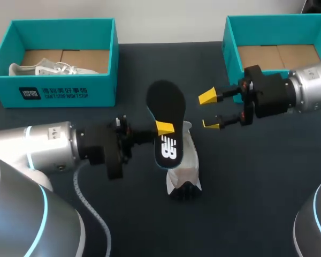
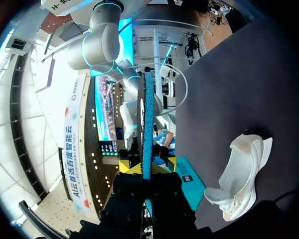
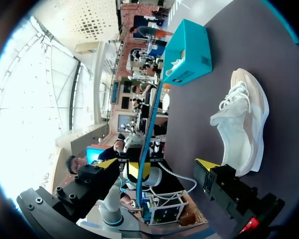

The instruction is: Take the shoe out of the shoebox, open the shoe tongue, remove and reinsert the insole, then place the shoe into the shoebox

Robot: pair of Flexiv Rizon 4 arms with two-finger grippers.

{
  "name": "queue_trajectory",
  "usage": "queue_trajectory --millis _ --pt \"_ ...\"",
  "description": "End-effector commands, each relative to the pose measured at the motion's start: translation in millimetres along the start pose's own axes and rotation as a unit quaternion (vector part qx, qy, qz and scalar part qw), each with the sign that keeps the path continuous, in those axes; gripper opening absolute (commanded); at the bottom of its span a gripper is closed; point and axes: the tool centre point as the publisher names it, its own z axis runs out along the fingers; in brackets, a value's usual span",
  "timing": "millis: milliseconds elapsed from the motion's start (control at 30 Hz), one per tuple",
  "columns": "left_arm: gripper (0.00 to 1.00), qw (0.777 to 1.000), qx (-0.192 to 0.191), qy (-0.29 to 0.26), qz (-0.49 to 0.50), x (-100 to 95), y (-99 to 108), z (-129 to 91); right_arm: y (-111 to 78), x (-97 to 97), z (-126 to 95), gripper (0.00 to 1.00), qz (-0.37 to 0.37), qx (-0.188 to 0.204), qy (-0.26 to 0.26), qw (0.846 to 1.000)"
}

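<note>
The dark tabletop [image 1: 257, 187] carries the right-side teal shoebox [image 1: 278, 37] and the white sneaker [image 1: 186, 160], centred within reach of both arms. The left tool [image 1: 164, 128] clamps the black insole [image 1: 166, 101] clear of the sneaker. The right tool [image 1: 209, 110] stands spread beside it, probably for handover.

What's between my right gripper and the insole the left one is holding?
Nothing: in the head view only bare table shows between the open right gripper and the insole, held by the left gripper.

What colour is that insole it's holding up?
The insole is black with a white logo and a blue edge; clearest in the head view.
</note>
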Motion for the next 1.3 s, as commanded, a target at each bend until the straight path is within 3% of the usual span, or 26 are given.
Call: queue_trajectory --millis 33,100,133,333,433,667,733,1133,1233,1267,1300 --pt "0.0 1.0 -0.004 0.003 0.006 3.1 4.9 21.5 8.2 -1.7 12.8 1.0 -0.003 0.003 0.005 1.0" --pt "0.0 1.0 -0.003 0.005 0.007 3.9 3.0 26.4 9.6 -1.4 15.1 0.98 -0.004 0.002 0.007 1.0" --pt "0.0 1.0 -0.003 0.005 0.008 4.2 2.2 28.1 10.4 -1.3 16.3 0.89 -0.005 0.002 0.008 1.0" --pt "0.0 1.0 0.005 0.009 0.008 5.4 -2.1 36.1 14.5 -1.8 23.5 0.73 -0.013 0.007 0.017 1.0" --pt "0.0 1.0 0.009 0.008 0.01 5.0 -1.5 41.9 14.7 -2.2 25.8 0.56 -0.016 0.006 0.022 1.0" --pt "0.0 1.0 0.013 0.013 0.022 9.2 4.5 48.8 13.8 -3.2 30.3 0.57 -0.017 0.008 0.031 0.999" --pt "0.0 1.0 0.012 0.014 0.024 10.2 6.4 50.4 14.0 -3.4 30.6 0.5 -0.019 0.006 0.034 0.999" --pt "0.0 1.0 0.01 0.016 0.024 17.1 7.9 58.7 20.6 -2.4 32.7 0.34 -0.029 0.012 0.043 0.999" --pt "0.0 1.0 0.011 0.017 0.024 18.4 9.4 60.6 22.0 -2.8 33.2 0.14 -0.03 0.012 0.044 0.998" --pt "0.0 0.999 0.011 0.017 0.025 18.6 9.8 60.8 22.7 -2.9 33.5 0.0 -0.031 0.013 0.045 0.998" --pt "0.0 0.999 0.01 0.018 0.025 19.2 10.6 61.0 23.1 -3.1 33.7 0.0 -0.033 0.014 0.046 0.998"
